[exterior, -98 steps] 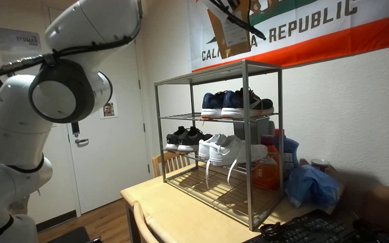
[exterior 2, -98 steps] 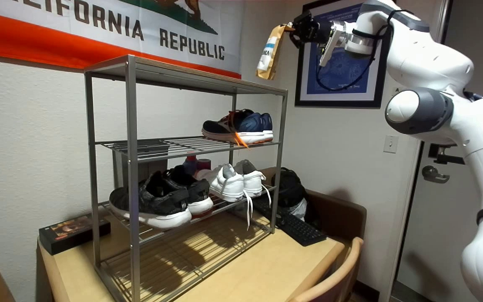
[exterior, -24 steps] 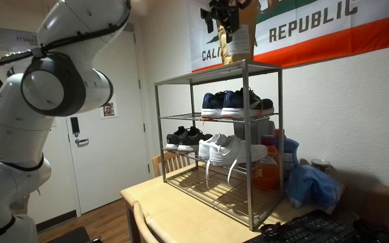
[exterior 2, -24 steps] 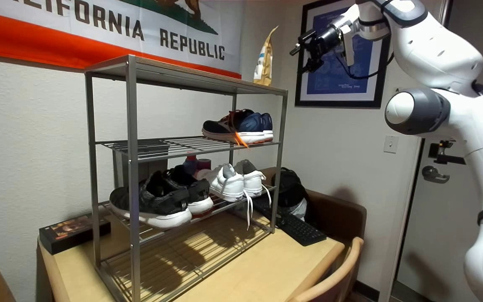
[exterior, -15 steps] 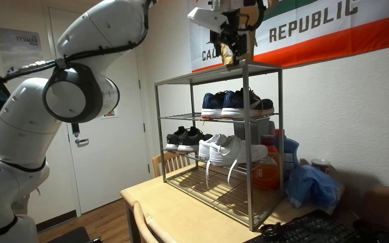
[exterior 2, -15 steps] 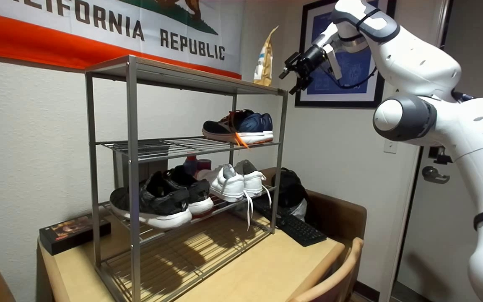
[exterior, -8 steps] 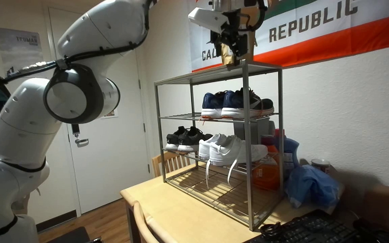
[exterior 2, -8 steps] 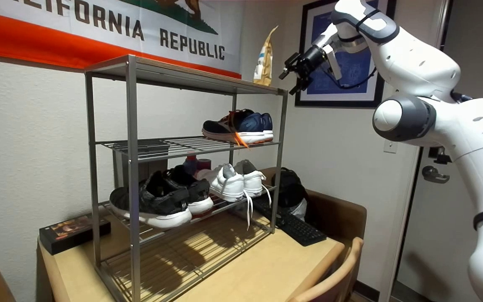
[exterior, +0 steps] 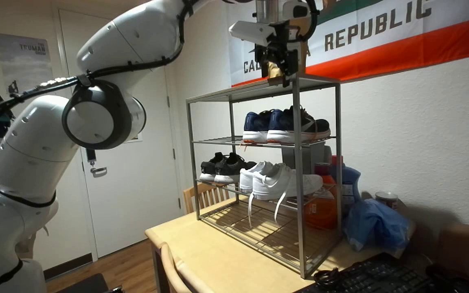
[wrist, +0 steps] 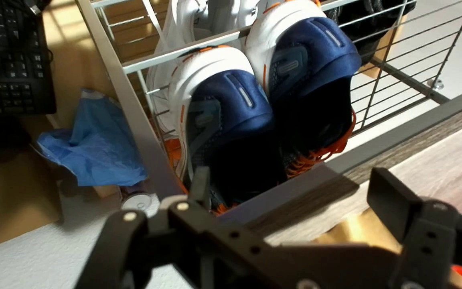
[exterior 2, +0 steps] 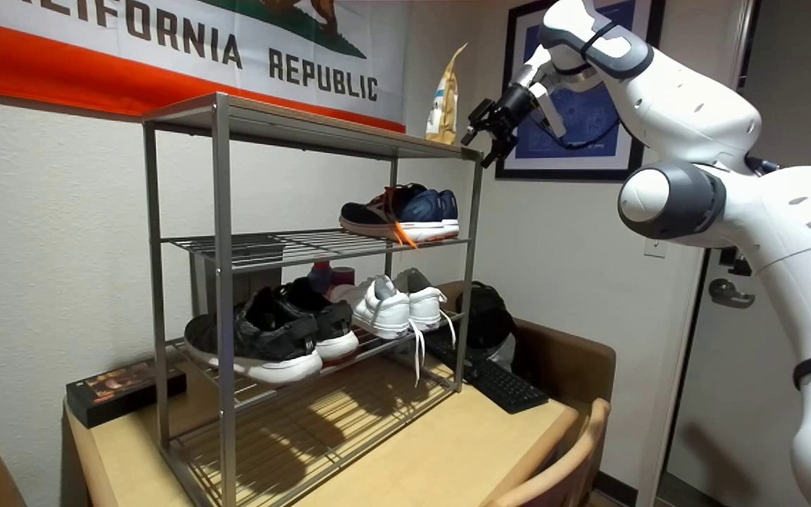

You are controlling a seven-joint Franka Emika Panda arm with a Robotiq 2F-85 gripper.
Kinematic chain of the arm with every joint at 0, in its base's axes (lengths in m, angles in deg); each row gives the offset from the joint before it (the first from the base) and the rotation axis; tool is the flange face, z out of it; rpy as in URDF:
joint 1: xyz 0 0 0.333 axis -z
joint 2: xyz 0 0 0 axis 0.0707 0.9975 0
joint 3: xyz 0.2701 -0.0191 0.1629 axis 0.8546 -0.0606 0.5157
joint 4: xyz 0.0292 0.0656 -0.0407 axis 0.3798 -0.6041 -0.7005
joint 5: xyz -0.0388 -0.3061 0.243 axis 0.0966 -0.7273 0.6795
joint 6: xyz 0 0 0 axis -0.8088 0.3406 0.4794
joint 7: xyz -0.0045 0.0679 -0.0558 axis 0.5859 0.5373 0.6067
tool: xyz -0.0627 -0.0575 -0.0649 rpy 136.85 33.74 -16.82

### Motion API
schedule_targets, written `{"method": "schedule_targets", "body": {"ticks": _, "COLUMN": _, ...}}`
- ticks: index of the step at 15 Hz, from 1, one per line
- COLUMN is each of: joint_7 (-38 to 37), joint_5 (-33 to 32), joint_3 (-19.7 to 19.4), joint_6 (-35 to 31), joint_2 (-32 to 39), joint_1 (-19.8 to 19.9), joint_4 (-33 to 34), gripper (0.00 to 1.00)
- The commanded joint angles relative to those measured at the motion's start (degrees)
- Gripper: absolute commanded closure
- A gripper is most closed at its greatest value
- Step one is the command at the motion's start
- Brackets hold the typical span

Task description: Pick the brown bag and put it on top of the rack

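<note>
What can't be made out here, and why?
Brown bag: largely behind the pincer, in an exterior view.
Orange container: partly behind white shoes, in an exterior view.
Framed picture: partly behind the arm, print unreadably small, in an exterior view.
Flag: cut by the upper edge, in both exterior views.
Keyboard: cut by the left edge, in the wrist view.

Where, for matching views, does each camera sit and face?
An exterior view: nearer the keyboard, facing rack and door; arm and gripper show.
An exterior view: nearer the black shoes, facing rack and framed picture; arm and gripper show.
Wrist view: arm-mounted, angled down at blue shoes; open gripper shows.
Both exterior views share rack, flag and brown bag.
</note>
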Motion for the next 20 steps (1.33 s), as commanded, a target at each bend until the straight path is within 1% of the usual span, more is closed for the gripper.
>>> {"method": "schedule_targets", "body": {"ticks": 1, "joint_7": 0.0, "joint_5": -2.4, "joint_3": 0.5, "joint_6": 2.0, "joint_2": -1.2, "joint_1": -0.8, "joint_4": -0.6, "gripper": 0.00}}
{"method": "schedule_targets", "body": {"ticks": 5, "joint_7": -0.1, "joint_5": -3.3, "joint_3": 0.4, "joint_6": 4.9, "joint_2": -1.9, "joint_1": -2.0, "joint_4": -0.6, "gripper": 0.00}}
{"method": "schedule_targets", "body": {"ticks": 9, "joint_7": 0.4, "joint_5": -5.3, "joint_3": -0.3, "joint_6": 8.6, "joint_2": -2.8, "joint_1": -4.1, "joint_4": -0.5, "gripper": 0.00}}
{"method": "schedule_targets", "body": {"ticks": 14, "joint_7": 1.0, "joint_5": -11.3, "joint_3": -2.3, "joint_6": 12.1, "joint_2": -2.9, "joint_1": -9.0, "joint_4": -0.7, "gripper": 0.00}}
{"method": "schedule_targets", "body": {"ticks": 17, "joint_7": 0.9, "joint_5": -14.6, "joint_3": -3.5, "joint_6": 13.3, "joint_2": -2.6, "joint_1": -12.2, "joint_4": -0.8, "gripper": 0.00}}
{"method": "schedule_targets", "body": {"ticks": 20, "joint_7": 0.9, "joint_5": -17.0, "joint_3": -4.5, "joint_6": 14.2, "joint_2": -2.5, "joint_1": -14.6, "joint_4": -0.9, "gripper": 0.00}}
